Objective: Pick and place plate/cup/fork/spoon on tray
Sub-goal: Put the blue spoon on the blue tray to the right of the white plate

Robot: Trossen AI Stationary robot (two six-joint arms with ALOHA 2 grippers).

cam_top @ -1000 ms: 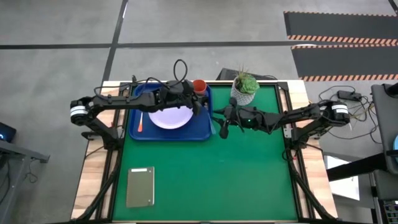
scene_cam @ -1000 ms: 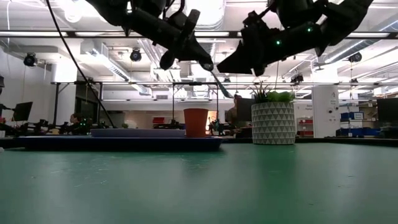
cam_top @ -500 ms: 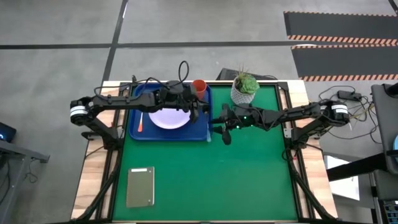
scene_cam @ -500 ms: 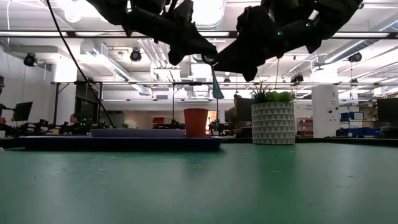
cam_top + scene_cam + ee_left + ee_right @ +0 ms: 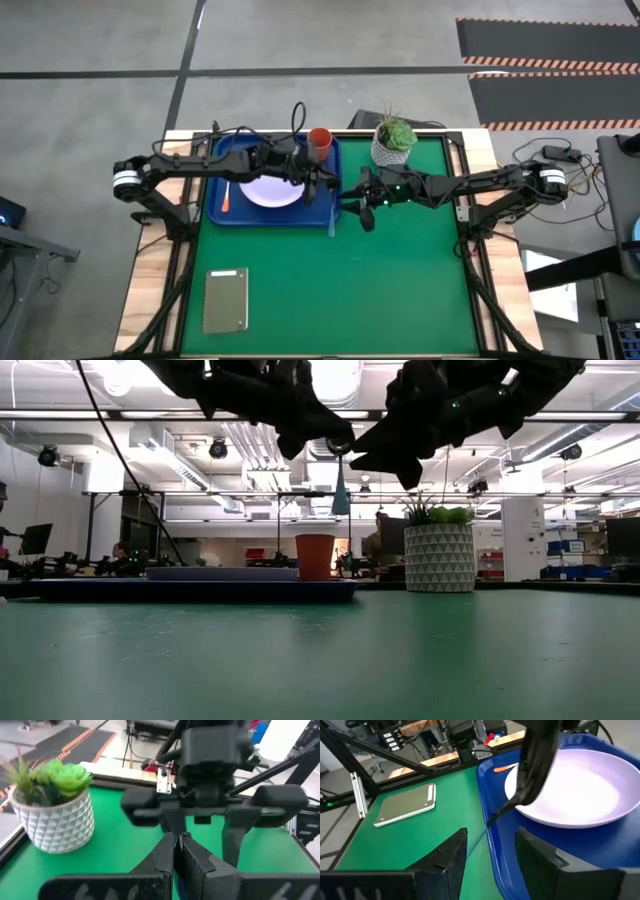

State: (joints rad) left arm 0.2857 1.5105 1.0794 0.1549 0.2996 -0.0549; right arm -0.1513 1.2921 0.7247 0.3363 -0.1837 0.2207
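Note:
The dark blue tray (image 5: 215, 215) lies at the far left and holds the lavender plate (image 5: 272, 188), the orange-red cup (image 5: 320, 138) and the orange-handled fork (image 5: 226, 197). My left gripper (image 5: 325, 190) is above the tray's right rim, shut on the spoon (image 5: 332, 215). The spoon's light blue handle (image 5: 341, 495) hangs down. My right gripper (image 5: 353, 205) faces it just to the right. It is open and empty, with its fingers apart in its own wrist view (image 5: 490, 855). My left gripper pinches the spoon's dark metal end (image 5: 502, 811) between its two fingers (image 5: 522, 795). The fingers slant down from the table's left side. The spoon hangs below them, handle downward, clear of the tray and the table.
A white pot with a green plant (image 5: 393, 145) stands at the far edge, just behind my right arm. A grey-green slab (image 5: 225, 300) lies near the front left. The green mat's middle and right front are bare.
The spoon was slanted between the two grippers. It has swung down and now hangs straight below my left gripper, a little nearer the tray. My right gripper has moved slightly toward the table's front edge.

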